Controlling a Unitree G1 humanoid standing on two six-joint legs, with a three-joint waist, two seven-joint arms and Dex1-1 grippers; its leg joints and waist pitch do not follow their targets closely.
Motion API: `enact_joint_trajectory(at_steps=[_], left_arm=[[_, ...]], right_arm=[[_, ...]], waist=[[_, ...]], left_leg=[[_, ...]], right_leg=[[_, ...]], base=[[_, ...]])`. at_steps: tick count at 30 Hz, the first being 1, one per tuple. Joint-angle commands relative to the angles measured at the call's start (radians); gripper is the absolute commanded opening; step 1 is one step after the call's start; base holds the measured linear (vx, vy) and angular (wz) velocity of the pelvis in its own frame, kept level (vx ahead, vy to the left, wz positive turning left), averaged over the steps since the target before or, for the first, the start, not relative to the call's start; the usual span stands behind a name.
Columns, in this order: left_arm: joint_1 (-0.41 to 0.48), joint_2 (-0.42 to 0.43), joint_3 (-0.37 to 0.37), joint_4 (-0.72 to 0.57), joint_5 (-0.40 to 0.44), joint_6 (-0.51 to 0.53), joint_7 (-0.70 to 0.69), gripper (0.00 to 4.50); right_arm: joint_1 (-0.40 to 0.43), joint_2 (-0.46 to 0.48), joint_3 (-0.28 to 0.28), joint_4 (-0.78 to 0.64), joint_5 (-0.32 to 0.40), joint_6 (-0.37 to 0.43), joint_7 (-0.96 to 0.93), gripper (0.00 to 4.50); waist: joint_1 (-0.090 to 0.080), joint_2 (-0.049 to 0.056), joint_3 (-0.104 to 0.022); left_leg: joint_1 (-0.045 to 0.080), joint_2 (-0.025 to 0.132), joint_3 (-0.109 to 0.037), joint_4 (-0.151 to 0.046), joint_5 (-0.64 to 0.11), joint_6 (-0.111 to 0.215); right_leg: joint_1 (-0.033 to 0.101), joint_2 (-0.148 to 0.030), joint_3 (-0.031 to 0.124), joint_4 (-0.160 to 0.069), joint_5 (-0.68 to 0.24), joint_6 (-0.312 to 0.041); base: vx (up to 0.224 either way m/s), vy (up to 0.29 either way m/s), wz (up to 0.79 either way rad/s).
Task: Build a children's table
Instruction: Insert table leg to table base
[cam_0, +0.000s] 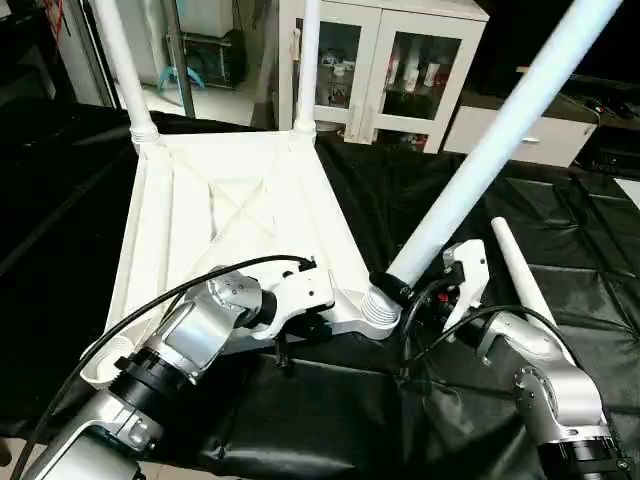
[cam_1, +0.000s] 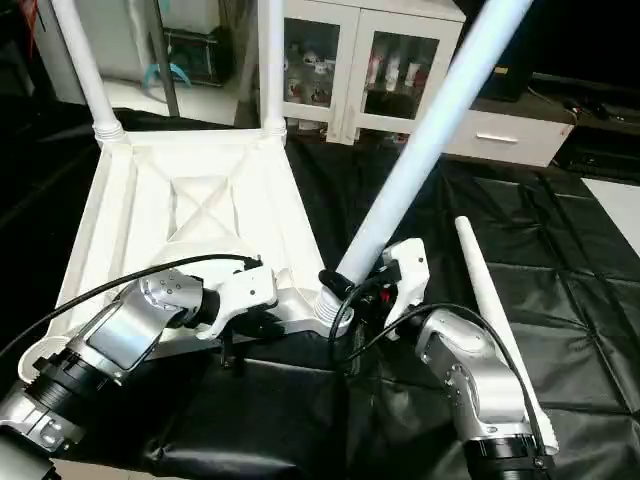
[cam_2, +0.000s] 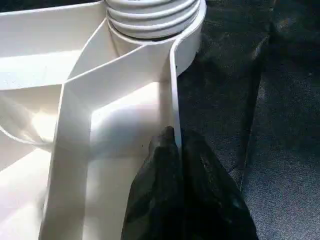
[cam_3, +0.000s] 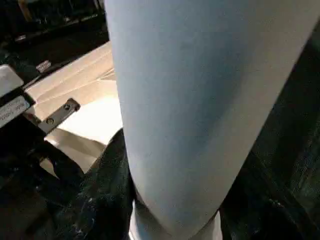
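Lying upside down on the black-covered counter (cam_0: 560, 230), the tabletop (cam_0: 190, 230) has two legs (cam_0: 305, 60) standing in its far sockets. The left hand (cam_2: 176, 150) pinches the tabletop's near rim. The right hand (cam_0: 400, 292) clasps a tilted leg (cam_0: 500, 130) at the near-right socket (cam_0: 378, 312); a loose leg (cam_0: 520, 280) lies right.

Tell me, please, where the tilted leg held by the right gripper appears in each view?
Left eye: tilted leg runs from upper right down to the near corner socket.
Right eye: same diagonal, upper right of centre.
Left wrist: only its ribbed end in that socket.
Right wrist: its shaft, close up.
Shared landmark: the socket.
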Motion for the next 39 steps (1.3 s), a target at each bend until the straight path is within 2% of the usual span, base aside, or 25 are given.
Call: enact_joint_trajectory(at_steps=[1,4,5,6,7,10,11,14,16,19,22,23,25,27,32,33,34,35,37,38,39], left_arm=[[0.022,0.010,-0.058,0.056,0.039,0.018,0.000,0.00],[0.024,0.012,-0.056,0.053,0.039,0.018,0.001,0.00],[0.024,0.012,-0.056,0.053,0.039,0.019,0.002,0.00],[0.027,0.012,-0.055,0.051,0.039,0.019,0.003,0.00],[0.027,0.012,-0.055,0.050,0.039,0.019,0.003,0.00],[0.031,0.014,-0.055,0.047,0.040,0.020,0.002,0.00],[0.031,0.014,-0.055,0.047,0.040,0.020,0.002,0.00],[0.034,0.015,-0.055,0.042,0.039,0.021,0.002,0.00],[0.039,0.015,-0.054,0.033,0.037,0.026,0.007,0.00],[0.044,0.014,-0.048,0.025,0.033,0.029,0.019,0.00],[0.049,0.014,-0.041,0.017,0.030,0.033,0.027,0.00],[0.049,0.014,-0.041,0.017,0.030,0.033,0.027,0.00],[0.051,0.015,-0.040,0.014,0.029,0.034,0.028,0.00],[0.052,0.016,-0.041,0.013,0.028,0.034,0.027,0.00],[0.053,0.020,-0.043,0.011,0.027,0.034,0.022,0.00],[0.053,0.019,-0.041,0.011,0.024,0.037,0.022,0.00],[0.049,0.008,-0.029,0.012,0.015,0.056,0.032,0.00],[0.048,0.007,-0.027,0.012,0.015,0.058,0.033,0.00],[0.040,-0.020,-0.007,0.018,0.004,0.089,0.061,0.00],[0.033,-0.041,0.006,0.026,0.002,0.105,0.088,0.00],[0.033,-0.041,0.006,0.026,0.002,0.105,0.088,0.00]], right_arm=[[0.031,-0.032,0.073,0.023,-0.057,0.030,0.021,1.86],[0.009,-0.061,0.107,0.032,-0.086,0.062,0.025,1.86],[0.007,-0.063,0.109,0.032,-0.088,0.065,0.026,1.86],[-0.007,-0.079,0.127,0.043,-0.108,0.083,0.029,1.86],[-0.008,-0.081,0.129,0.044,-0.111,0.084,0.029,1.86],[-0.032,-0.085,0.135,0.065,-0.116,0.104,0.036,1.86],[-0.032,-0.085,0.135,0.065,-0.116,0.104,0.036,1.86],[-0.061,-0.077,0.133,0.103,-0.111,0.111,0.024,1.86],[-0.052,-0.069,0.127,0.114,-0.111,0.094,0.012,1.86],[-0.018,-0.059,0.122,0.103,-0.114,0.066,0.007,1.86],[0.024,-0.049,0.127,0.093,-0.122,0.044,-0.001,1.86],[0.026,-0.049,0.129,0.093,-0.123,0.043,-0.001,1.86],[0.039,-0.048,0.137,0.098,-0.133,0.031,-0.007,1.86],[0.039,-0.045,0.136,0.104,-0.137,0.028,-0.016,1.86],[0.028,-0.036,0.122,0.123,-0.145,0.019,-0.045,1.86],[0.020,-0.030,0.113,0.134,-0.149,0.019,-0.066,1.86],[-0.011,-0.004,0.078,0.176,-0.164,0.016,-0.151,1.86],[-0.015,-0.001,0.075,0.180,-0.166,0.016,-0.160,1.86],[-0.041,0.024,0.044,0.222,-0.180,0.007,-0.245,1.86],[-0.055,0.040,0.026,0.247,-0.186,0.003,-0.293,1.86],[-0.055,0.040,0.026,0.247,-0.186,0.003,-0.293,1.86]], waist=[[-0.002,0.008,-0.022],[-0.003,0.008,-0.020],[-0.005,-0.002,-0.020],[-0.003,0.005,-0.019],[-0.006,0.005,-0.018],[-0.006,0.003,-0.017],[-0.008,0.000,-0.018],[-0.014,0.001,-0.018],[-0.016,-0.006,-0.016],[-0.014,-0.005,-0.014],[-0.016,-0.005,-0.017],[-0.015,-0.001,-0.018],[-0.014,-0.002,-0.017],[-0.015,-0.003,-0.016],[-0.017,0.000,-0.012],[-0.018,0.000,-0.013],[-0.019,0.006,-0.012],[-0.026,0.003,-0.010],[-0.031,0.005,-0.008],[-0.043,0.011,-0.007],[-0.048,0.016,-0.005]], left_leg=[[0.011,0.123,-0.070,-0.093,-0.318,-0.033],[0.012,0.122,-0.072,-0.093,-0.338,-0.033],[0.011,0.122,-0.072,-0.094,-0.337,-0.031],[0.013,0.122,-0.073,-0.093,-0.342,-0.031],[0.012,0.122,-0.074,-0.094,-0.350,-0.034],[0.020,0.122,-0.074,-0.095,-0.384,-0.040],[0.018,0.122,-0.075,-0.097,-0.385,-0.040],[0.015,0.123,-0.078,-0.100,-0.387,-0.046],[0.016,0.120,-0.076,-0.096,-0.400,-0.043],[0.018,0.122,-0.081,-0.097,-0.422,-0.048],[0.016,0.125,-0.083,-0.105,-0.439,-0.059],[0.016,0.125,-0.083,-0.105,-0.437,-0.061],[0.016,0.124,-0.080,-0.104,-0.431,-0.058],[0.017,0.123,-0.080,-0.104,-0.435,-0.054],[0.019,0.122,-0.084,-0.105,-0.466,-0.056],[0.019,0.122,-0.085,-0.105,-0.471,-0.057],[0.019,0.122,-0.088,-0.106,-0.485,-0.062],[0.019,0.120,-0.091,-0.107,-0.510,-0.070],[0.018,0.119,-0.096,-0.107,-0.541,-0.076],[0.021,0.119,-0.106,-0.106,-0.589,-0.090],[0.025,0.119,-0.109,-0.108,-0.616,-0.096]], right_leg=[[0.010,-0.147,0.090,-0.103,-0.462,-0.083],[0.009,-0.148,0.090,-0.109,-0.509,-0.068],[0.009,-0.147,0.089,-0.110,-0.517,-0.064],[0.007,-0.149,0.090,-0.111,-0.531,-0.063],[0.007,-0.147,0.089,-0.110,-0.535,-0.061],[0.001,-0.147,0.089,-0.116,-0.549,-0.058],[0.004,-0.147,0.087,-0.116,-0.550,-0.057],[0.004,-0.145,0.088,-0.111,-0.520,-0.064],[0.001,-0.151,0.089,-0.118,-0.572,-0.055],[-0.003,-0.153,0.087,-0.125,-0.622,-0.032],[-0.002,-0.147,0.088,-0.118,-0.564,-0.038],[-0.002,-0.147,0.089,-0.117,-0.550,-0.042],[-0.002,-0.149,0.092,-0.117,-0.533,-0.053],[-0.003,-0.149,0.091,-0.119,-0.553,-0.051],[-0.007,-0.149,0.089,-0.127,-0.618,-0.032],[-0.006,-0.150,0.088,-0.128,-0.624,-0.030],[-0.007,-0.150,0.087,-0.128,-0.635,-0.026],[-0.010,-0.148,0.083,-0.130,-0.659,-0.024],[-0.007,-0.149,0.077,-0.134,-0.697,-0.013],[-0.003,-0.149,0.062,-0.142,-0.727,-0.003],[-0.005,-0.145,0.056,-0.146,-0.719,-0.001]], base=[[0.000,0.000,0.00],[0.000,0.000,0.00],[0.000,0.000,0.00],[0.000,0.000,0.00],[0.000,0.000,0.00],[0.000,0.000,0.00],[0.000,0.000,0.00],[0.000,0.000,0.00],[0.000,0.000,0.00],[0.000,0.000,0.00],[0.000,0.000,0.00],[0.000,0.000,0.00],[0.000,0.000,0.00],[0.000,0.000,0.00],[0.000,0.000,0.00],[0.000,0.000,0.00],[0.000,0.000,0.00],[0.000,0.000,0.00],[0.000,0.000,0.00],[0.000,0.000,0.00],[0.000,0.000,0.00]])
